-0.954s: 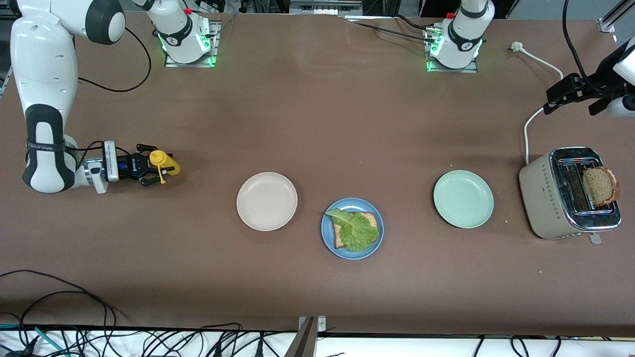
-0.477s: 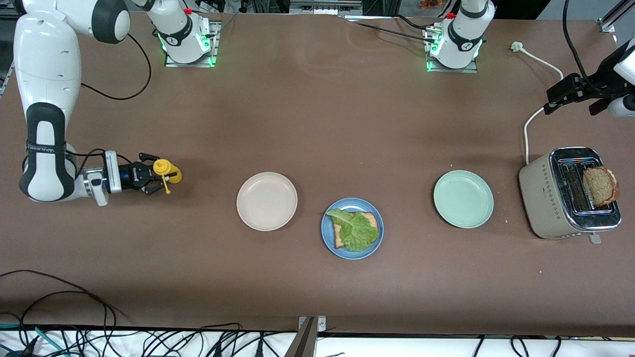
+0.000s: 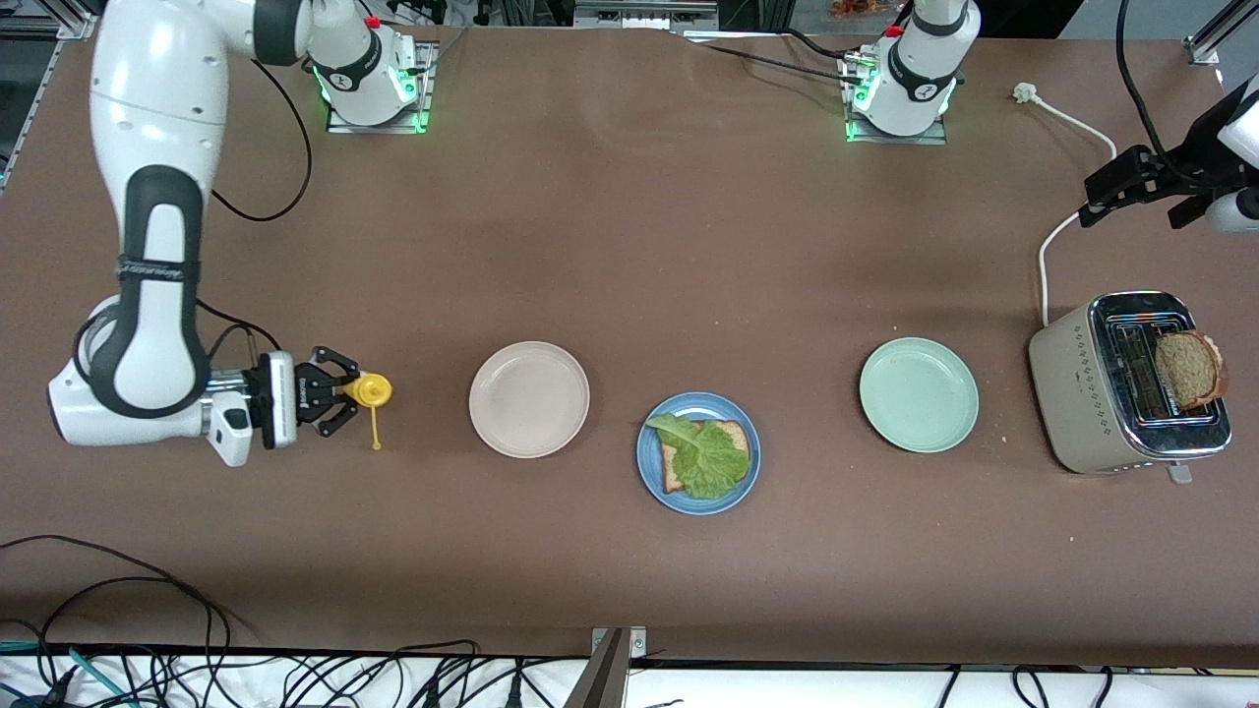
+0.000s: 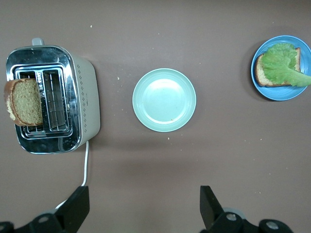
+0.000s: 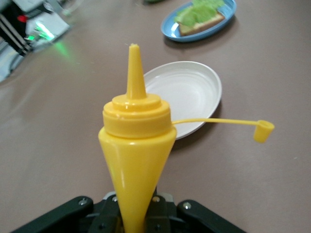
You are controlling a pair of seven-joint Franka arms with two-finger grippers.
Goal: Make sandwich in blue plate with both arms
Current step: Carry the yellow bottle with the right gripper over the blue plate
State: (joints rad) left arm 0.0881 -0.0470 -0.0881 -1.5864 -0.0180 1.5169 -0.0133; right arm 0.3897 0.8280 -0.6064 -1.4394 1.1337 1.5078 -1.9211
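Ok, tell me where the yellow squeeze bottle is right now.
In the front view the yellow squeeze bottle is clamped in the right gripper, beside the beige plate, toward the right arm's end.

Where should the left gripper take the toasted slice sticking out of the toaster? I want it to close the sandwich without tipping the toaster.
Grip the bread slice by its raised crust, coming straight down from above with one finger on each flat face. It stands on edge in the toaster slot, tilted outward, so only that upper part is exposed. The left gripper is open.
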